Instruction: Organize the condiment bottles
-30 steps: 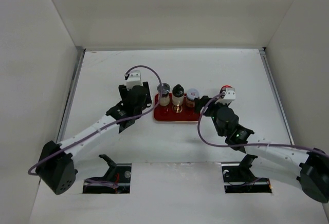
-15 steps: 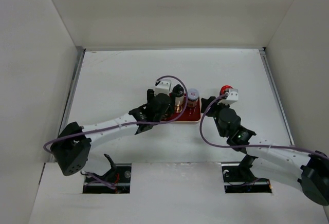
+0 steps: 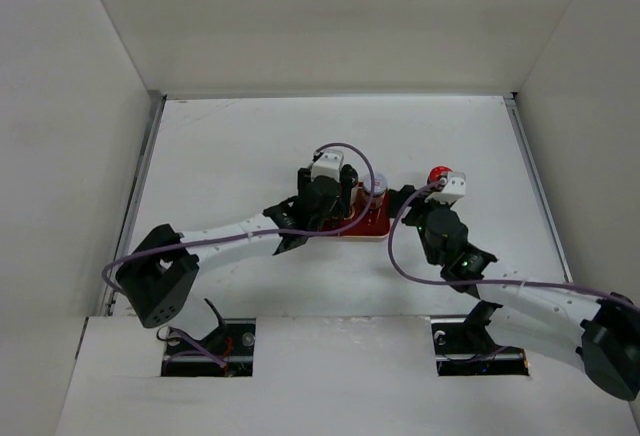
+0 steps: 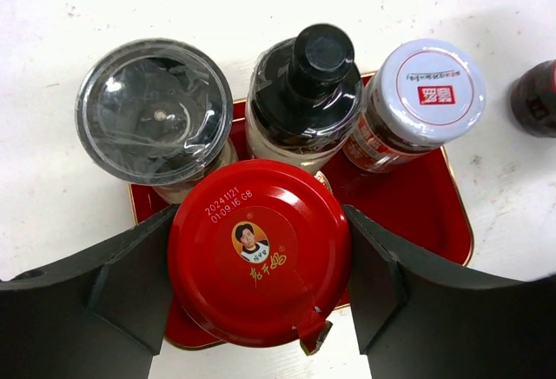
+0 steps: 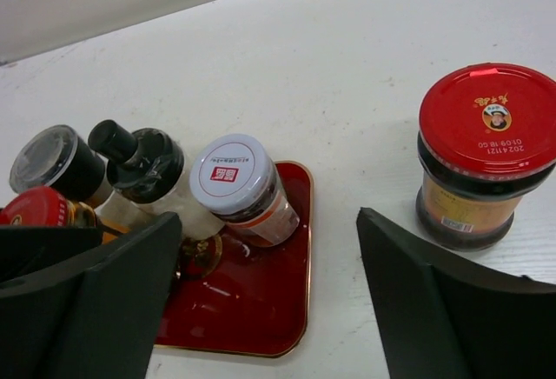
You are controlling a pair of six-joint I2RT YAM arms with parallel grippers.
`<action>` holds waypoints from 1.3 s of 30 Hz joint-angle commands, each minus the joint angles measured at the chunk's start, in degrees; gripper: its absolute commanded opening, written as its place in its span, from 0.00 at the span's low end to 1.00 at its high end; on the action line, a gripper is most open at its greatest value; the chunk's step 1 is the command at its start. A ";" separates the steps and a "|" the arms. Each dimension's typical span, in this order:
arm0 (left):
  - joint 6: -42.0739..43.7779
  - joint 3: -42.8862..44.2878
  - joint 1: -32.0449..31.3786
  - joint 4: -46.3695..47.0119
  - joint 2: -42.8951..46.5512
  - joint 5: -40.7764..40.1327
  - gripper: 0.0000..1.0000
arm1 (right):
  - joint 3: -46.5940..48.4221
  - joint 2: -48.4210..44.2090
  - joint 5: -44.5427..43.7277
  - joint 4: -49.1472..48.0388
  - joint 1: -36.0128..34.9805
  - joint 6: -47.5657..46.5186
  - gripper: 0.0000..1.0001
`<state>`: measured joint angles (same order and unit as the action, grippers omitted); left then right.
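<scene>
A red-capped jar [image 4: 259, 253] is clamped between the two fingers of my left gripper [image 4: 261, 257], above the near left part of the dark-red tray [image 4: 417, 209]. At the tray's back stand a clear-lidded jar [image 4: 155, 109], a slim black-topped bottle [image 4: 306, 92] and a white-lidded jar [image 4: 426, 92]. A second red-capped jar [image 5: 486, 149] stands on the table to the right of the tray. My right gripper [image 5: 269, 283] is open with nothing between its fingers, well above the tray's right edge [image 5: 306, 249]. From above, my left gripper [image 3: 335, 206] covers the left half of the tray [image 3: 375, 226].
White walls enclose the table on the left, back and right. The right arm's purple cable [image 3: 395, 256] loops to the right of the tray. The second red-capped jar [image 3: 438, 174] stands just behind the right wrist camera [image 3: 452, 188].
My left arm has swung right from beside the tray's left end to over the tray, carrying the red-capped jar. The right arm has hardly moved.
</scene>
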<state>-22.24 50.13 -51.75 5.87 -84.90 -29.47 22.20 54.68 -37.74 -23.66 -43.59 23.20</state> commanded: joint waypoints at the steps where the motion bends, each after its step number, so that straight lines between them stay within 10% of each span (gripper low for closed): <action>1: 0.36 1.38 0.46 8.81 1.23 -1.11 0.37 | 0.04 -1.06 -1.29 -2.27 0.92 0.53 0.94; 13: 0.97 -5.12 -0.68 13.11 6.58 -5.24 0.86 | 8.99 -0.10 -9.46 10.03 1.62 -0.26 0.97; 16: 0.97 -8.46 -0.85 16.01 10.62 -6.38 0.93 | 11.02 0.60 -10.16 11.18 2.32 0.00 0.43; 18: 1.23 -11.18 -1.29 18.73 13.70 -6.56 0.96 | 12.43 1.66 -10.95 12.14 4.17 -0.26 0.35; 24: 1.23 -20.58 -1.12 26.90 22.14 -10.16 0.97 | 16.38 3.51 -12.45 16.88 11.55 -1.05 0.98; 39: -3.25 -33.87 5.56 37.19 22.77 -18.86 0.97 | 20.95 19.40 -0.59 22.17 21.40 -0.26 1.00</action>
<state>-23.99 16.91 -46.02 35.79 -61.52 -46.50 41.04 71.72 -42.92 -3.05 -22.48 23.03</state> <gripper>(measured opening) 0.971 0.999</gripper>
